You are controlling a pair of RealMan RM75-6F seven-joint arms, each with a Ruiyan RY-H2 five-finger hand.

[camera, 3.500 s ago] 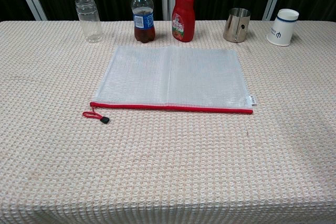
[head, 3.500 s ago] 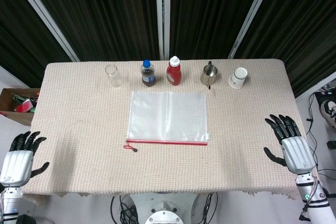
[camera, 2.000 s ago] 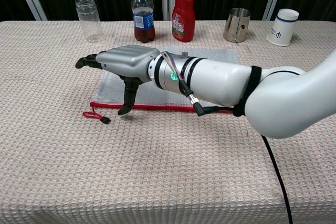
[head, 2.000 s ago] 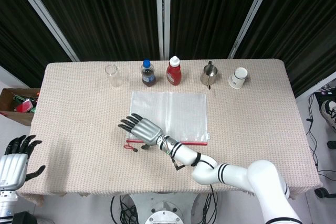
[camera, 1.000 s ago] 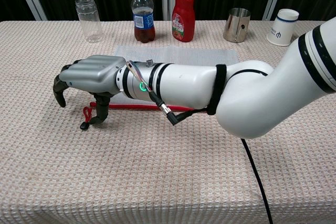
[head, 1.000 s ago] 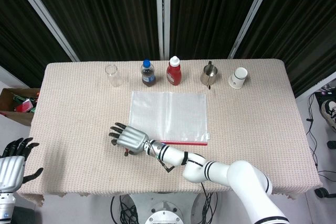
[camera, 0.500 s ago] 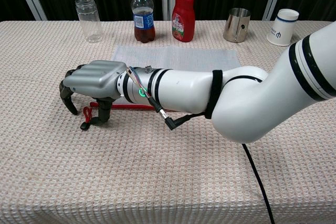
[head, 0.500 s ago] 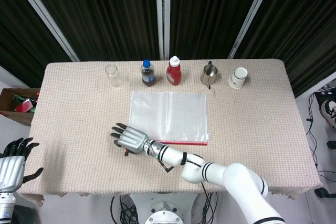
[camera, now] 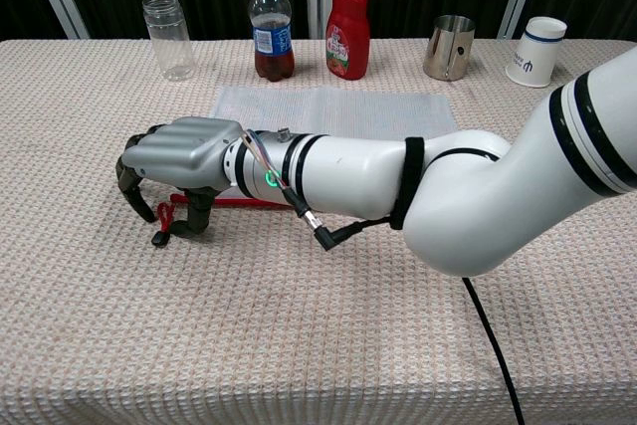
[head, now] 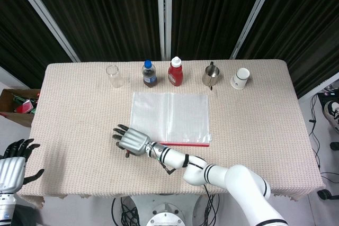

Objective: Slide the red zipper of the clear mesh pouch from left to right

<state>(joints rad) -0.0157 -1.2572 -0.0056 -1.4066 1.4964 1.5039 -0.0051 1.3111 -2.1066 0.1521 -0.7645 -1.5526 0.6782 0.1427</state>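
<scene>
One right hand (camera: 179, 161) palm-down, fingers (camera: 132, 189) curled over zipper pull (camera: 171, 223)

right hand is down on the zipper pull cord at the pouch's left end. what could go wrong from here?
1. The right robot hand curls over the red pull cord, but a firm pinch isn't visible; it may slip off once dragged.
2. Nothing pins the clear mesh pouch; the left robot hand sits off the table edge, so the pouch may slide rather than unzip.
3. The right forearm lies in front of the zipper track and may snag the pouch.

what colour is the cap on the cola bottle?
Blue; the cola bottle cap shows best in the chest view.
</scene>
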